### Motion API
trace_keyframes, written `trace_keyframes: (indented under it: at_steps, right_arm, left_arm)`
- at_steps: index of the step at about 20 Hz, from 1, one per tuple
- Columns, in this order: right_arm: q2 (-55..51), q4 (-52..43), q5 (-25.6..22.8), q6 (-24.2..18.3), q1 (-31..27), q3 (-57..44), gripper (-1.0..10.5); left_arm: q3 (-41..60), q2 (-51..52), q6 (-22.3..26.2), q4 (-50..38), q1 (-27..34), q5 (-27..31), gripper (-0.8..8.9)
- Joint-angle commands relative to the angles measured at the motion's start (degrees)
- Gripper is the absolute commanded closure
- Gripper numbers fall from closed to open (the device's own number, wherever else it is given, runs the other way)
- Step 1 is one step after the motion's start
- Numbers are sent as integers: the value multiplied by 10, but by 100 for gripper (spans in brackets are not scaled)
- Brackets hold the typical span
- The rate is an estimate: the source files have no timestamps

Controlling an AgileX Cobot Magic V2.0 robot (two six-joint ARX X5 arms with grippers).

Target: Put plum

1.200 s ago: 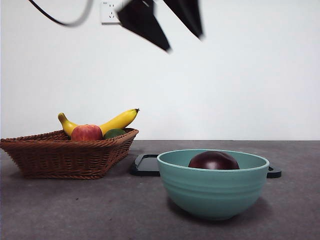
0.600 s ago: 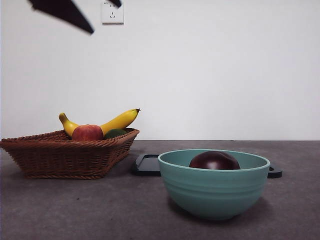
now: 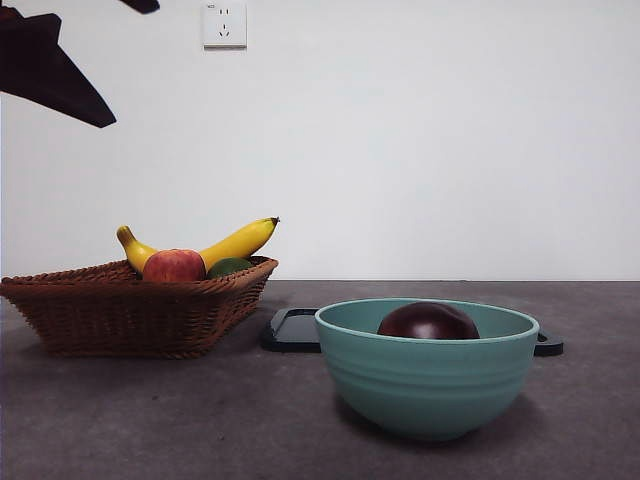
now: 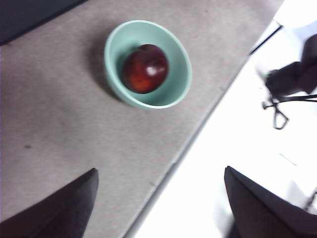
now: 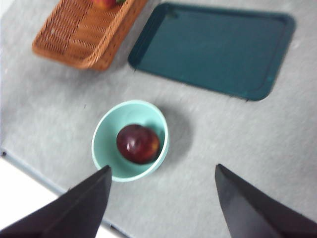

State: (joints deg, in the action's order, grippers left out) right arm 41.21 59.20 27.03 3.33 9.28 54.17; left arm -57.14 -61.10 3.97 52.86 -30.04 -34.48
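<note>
The plum (image 3: 428,320), dark maroon and glossy, lies inside a teal bowl (image 3: 420,385) near the table's front. No gripper touches it. My left gripper (image 4: 160,170) hangs high above the table's edge, open and empty, with the plum (image 4: 144,68) and bowl (image 4: 182,82) well off from it. My right gripper (image 5: 163,167) is also high up, open and empty, looking down on the plum (image 5: 138,144) in the bowl (image 5: 100,148). In the front view only a black jaw tip (image 3: 55,75) shows at the top left corner.
A wicker basket (image 3: 140,315) at the left holds a red apple (image 3: 173,266), a banana (image 3: 235,243) and a green fruit (image 3: 229,267). A dark flat tray (image 5: 213,49) lies behind the bowl, beside the basket (image 5: 81,37). The table's front edge is close to the bowl.
In the front view the black jaws have drawn away from the top centre to the top left corner. The plum and bowl have not moved.
</note>
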Motion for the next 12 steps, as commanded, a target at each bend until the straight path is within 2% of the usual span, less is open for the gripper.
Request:
trace_keyframes:
  at_steps: [1, 6, 12]
  right_arm:
    - [7, 5, 1, -8, 12, 9, 615]
    - [29, 10, 1, -3, 35, 9, 616]
    - [128, -21, -6, -3, 83, 9, 616]
  left_arm:
    - [-5, -3, 12, -2, -4, -7, 409]
    - [-5, -3, 12, -2, -4, -7, 409]
    - [-5, -3, 12, -2, -4, -7, 409]
